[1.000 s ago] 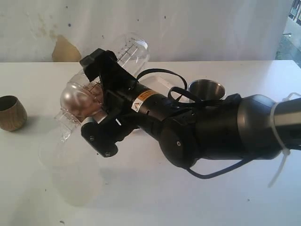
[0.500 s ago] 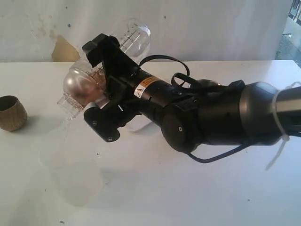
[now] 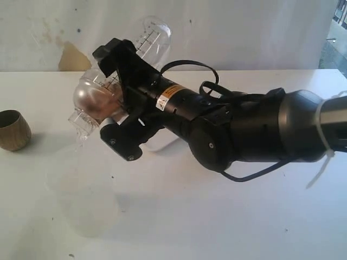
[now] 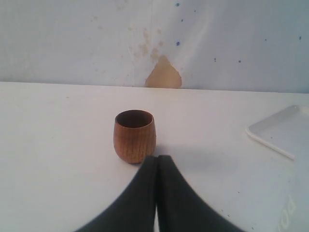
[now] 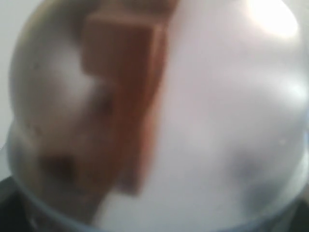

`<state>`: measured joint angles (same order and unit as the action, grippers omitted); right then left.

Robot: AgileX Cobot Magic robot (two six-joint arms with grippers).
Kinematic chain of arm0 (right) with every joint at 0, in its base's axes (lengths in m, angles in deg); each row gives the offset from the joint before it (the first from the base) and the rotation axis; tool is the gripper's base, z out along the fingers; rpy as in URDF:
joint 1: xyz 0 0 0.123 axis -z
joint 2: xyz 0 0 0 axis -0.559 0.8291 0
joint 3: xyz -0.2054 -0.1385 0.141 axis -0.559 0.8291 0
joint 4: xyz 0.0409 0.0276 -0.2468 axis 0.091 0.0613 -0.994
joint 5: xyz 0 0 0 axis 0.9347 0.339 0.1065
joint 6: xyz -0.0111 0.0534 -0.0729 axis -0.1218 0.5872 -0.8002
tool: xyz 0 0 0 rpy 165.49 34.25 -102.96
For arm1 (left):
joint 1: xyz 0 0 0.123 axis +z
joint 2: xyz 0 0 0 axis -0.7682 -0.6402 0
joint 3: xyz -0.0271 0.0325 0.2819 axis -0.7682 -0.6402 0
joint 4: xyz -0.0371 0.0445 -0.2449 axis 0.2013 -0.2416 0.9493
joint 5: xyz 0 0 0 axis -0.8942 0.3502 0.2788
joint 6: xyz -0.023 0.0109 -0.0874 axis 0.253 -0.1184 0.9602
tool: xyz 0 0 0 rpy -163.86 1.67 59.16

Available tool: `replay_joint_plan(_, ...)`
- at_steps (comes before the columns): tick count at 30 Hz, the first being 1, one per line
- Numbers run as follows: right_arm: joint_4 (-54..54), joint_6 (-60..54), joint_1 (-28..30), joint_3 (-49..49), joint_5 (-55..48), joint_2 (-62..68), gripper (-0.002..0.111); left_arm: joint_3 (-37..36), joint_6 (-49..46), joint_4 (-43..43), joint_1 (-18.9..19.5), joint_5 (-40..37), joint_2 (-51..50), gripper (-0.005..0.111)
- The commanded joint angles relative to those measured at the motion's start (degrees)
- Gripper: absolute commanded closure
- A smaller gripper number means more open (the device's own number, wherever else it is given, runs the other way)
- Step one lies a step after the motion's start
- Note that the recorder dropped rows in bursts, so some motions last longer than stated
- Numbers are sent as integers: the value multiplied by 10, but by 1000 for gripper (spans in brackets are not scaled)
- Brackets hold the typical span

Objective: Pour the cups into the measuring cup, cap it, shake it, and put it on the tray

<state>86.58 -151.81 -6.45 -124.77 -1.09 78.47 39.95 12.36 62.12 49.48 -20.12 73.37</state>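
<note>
One measuring cup (image 3: 153, 37) (tilted) gripped by right end effector (image 3: 115, 103), left end effector (image 4: 157, 160) clenched

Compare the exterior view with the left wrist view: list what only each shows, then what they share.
Only exterior: the right gripper clamped on the capped measuring cup, tilted above the table. Only left wrist: the left gripper, fingers pressed together. Both: the wooden cup standing upright on the table, and the tan wall patch.

Three things across the counter (image 3: 227, 216)
Wooden cup (image 3: 12, 130) stands far left; measuring cup (image 3: 152, 38) hangs tilted above, to its right; frosted cup (image 3: 89, 203) sits nearer the front.
</note>
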Motion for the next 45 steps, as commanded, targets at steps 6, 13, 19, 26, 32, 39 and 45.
replay_joint_plan(6, -3, -8, 7, -28, 28, 14, 108, -3, -2, -1, 1, 4, 3, 106)
replay_joint_plan(13, -16, -8, 7, -30, 37, 26, 108, -3, -2, -1, 1, 4, 3, 106)
replay_joint_plan(19, -36, -8, 7, -30, 51, 26, 108, -3, -2, -1, 1, 4, 3, 106)
replay_joint_plan(26, -86, -8, 7, -30, 54, 26, 108, -3, -2, -1, 1, 4, 3, 106)
replay_joint_plan(32, -109, -8, 7, -30, 57, 26, 108, -3, -2, -1, 1, 4, 3, 106)
replay_joint_plan(39, -136, -8, 7, -30, 62, 26, 108, -3, -2, -1, 1, 4, 3, 106)
replay_joint_plan(45, -153, -8, 7, -30, 65, 26, 108, -3, -2, -1, 1, 4, 3, 106)
